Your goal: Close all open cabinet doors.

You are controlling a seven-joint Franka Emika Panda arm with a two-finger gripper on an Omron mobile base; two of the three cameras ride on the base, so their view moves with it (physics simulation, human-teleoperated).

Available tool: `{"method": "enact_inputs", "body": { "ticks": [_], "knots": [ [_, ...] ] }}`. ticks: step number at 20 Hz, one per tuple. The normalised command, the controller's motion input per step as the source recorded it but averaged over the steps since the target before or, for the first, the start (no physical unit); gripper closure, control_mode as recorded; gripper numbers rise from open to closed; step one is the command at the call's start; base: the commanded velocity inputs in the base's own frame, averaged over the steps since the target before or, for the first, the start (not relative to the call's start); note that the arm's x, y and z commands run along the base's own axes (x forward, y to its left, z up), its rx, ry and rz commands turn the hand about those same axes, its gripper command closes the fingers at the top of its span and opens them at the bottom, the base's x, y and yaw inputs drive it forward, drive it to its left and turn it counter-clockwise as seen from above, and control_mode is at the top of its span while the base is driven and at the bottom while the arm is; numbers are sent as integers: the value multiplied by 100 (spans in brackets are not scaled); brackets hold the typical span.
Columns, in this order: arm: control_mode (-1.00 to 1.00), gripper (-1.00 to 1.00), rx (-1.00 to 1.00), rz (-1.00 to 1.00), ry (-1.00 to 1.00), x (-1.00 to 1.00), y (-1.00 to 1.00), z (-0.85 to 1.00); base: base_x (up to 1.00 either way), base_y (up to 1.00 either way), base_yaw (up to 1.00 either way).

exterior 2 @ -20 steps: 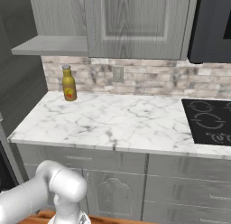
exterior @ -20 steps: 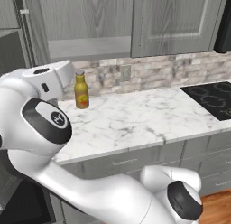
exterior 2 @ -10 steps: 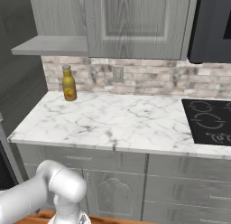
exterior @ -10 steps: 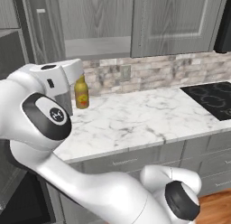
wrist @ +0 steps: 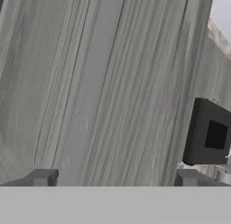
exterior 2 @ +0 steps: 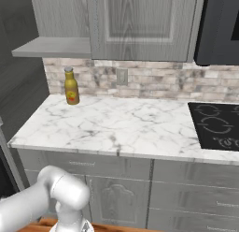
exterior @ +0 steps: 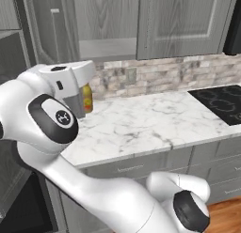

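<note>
Upper-left cabinet door (exterior: 52, 27) stands swung open, silver bar handle vertical, exposing the shelf (exterior 2: 51, 47) above the desk (exterior 2: 121, 126); the neighbouring door (exterior 2: 144, 23) looks shut. In the hand view the fingers (wrist: 115, 179) face grey wood grain (wrist: 113, 83) close ahead, its grain running lengthwise up the frame. Tips sit well apart, holding nothing. The door panel lies straight ahead of the fingers. Yellow bottle (exterior 2: 71, 86) stands by the backsplash, black cooktop (exterior 2: 217, 126) to the right.

Two upper cabinet doors (exterior: 181, 23) (exterior: 47, 25), one bottle (exterior 2: 71, 86), one cooktop (exterior 2: 217, 126), one wall outlet (exterior 2: 122, 76).
</note>
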Motion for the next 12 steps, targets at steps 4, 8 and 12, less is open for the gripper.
{"method": "enact_inputs", "body": {
  "ticks": [4, 8, 12],
  "knots": [
    [-100, -100, 0, 0, -6, 14, -37, 0, 0, 0, 0],
    [-100, -100, 0, 0, -4, 12, -41, 0, 0, 0, 0],
    [-100, -100, 0, 0, -4, 10, -42, 0, 0, 0, 0]
  ]
}}
